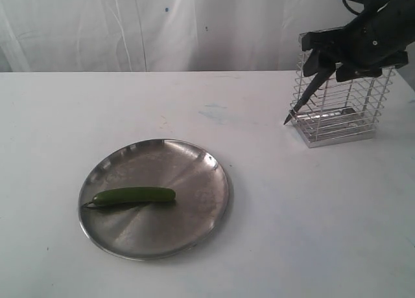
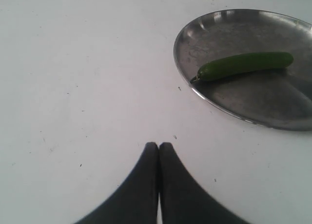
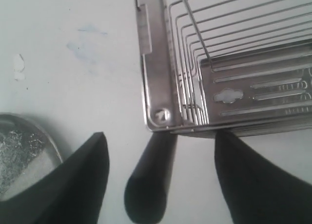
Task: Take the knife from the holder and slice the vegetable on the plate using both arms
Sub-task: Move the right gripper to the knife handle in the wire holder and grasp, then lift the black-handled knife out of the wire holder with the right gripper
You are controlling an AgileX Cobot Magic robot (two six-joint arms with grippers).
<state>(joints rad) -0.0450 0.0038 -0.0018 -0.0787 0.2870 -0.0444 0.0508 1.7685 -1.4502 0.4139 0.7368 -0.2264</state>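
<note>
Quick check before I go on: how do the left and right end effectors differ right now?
The left end effector is shut and empty; the right end effector is open, its fingers straddling the knife handle without pinching it. The left one sits over bare table beside the plate; the right one is at the wire holder. Both are black with pointed fingers.

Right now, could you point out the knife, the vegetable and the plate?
knife (image 3: 150, 177): right wrist view, on its black handle.
vegetable (image 1: 134, 195): exterior view, middle of its green body.
plate (image 1: 207, 181): exterior view, bare metal near the rim.
</note>
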